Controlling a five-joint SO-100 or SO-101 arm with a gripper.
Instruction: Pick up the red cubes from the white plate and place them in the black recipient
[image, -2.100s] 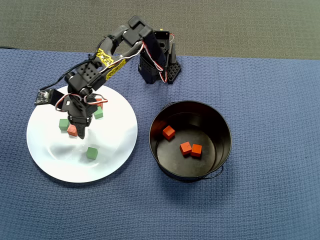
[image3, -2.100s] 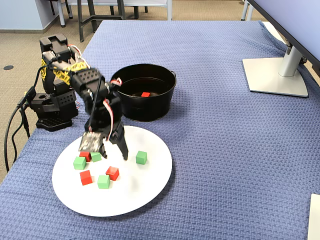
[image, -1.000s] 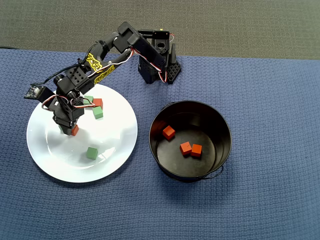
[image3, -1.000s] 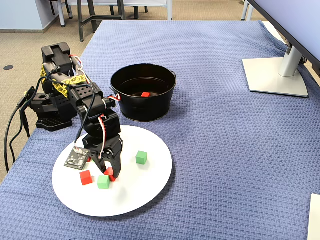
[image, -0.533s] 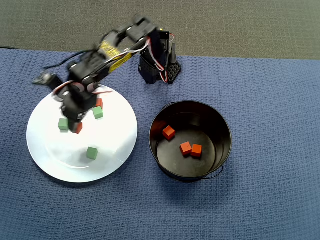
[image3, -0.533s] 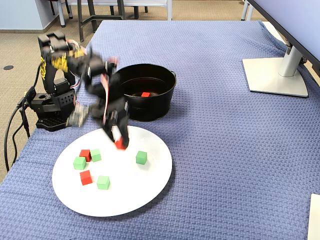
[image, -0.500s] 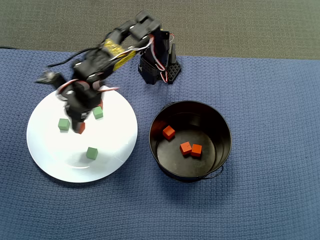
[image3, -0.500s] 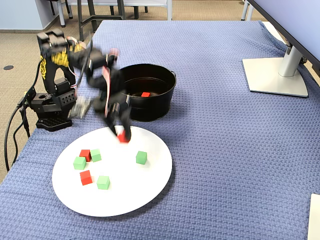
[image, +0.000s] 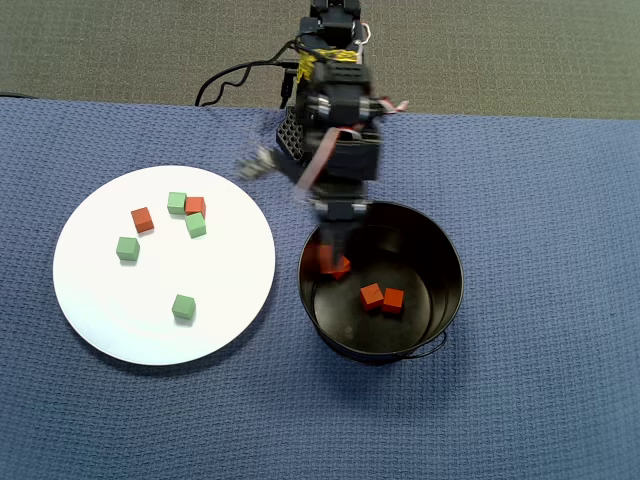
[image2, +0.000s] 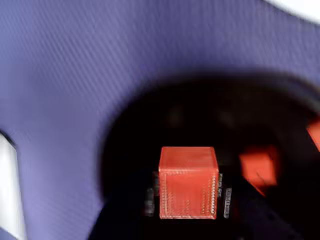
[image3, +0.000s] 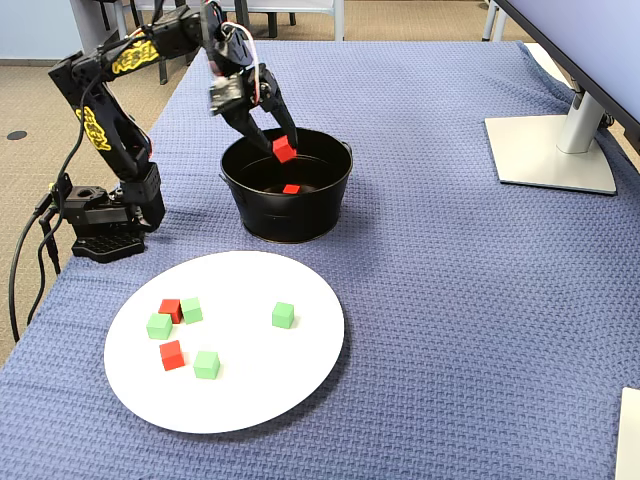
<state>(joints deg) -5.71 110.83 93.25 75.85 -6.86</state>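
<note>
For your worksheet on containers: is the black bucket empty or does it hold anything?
Not empty. The overhead view shows red cubes lying on the floor of the bucket, and the gripper holds another cube above it.

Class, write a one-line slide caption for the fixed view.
Gripper holds a red cube above the black bucket; two red and four green cubes remain on the white plate.

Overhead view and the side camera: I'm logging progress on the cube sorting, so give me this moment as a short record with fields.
gripper: shut on a red cube, held above the bucket's opening
gripper position: over the black bucket, near its left side in the overhead view
red cubes in bucket: three
red cubes on plate: two
green cubes on plate: four
plate: white plate, left of the bucket in the overhead view
</note>
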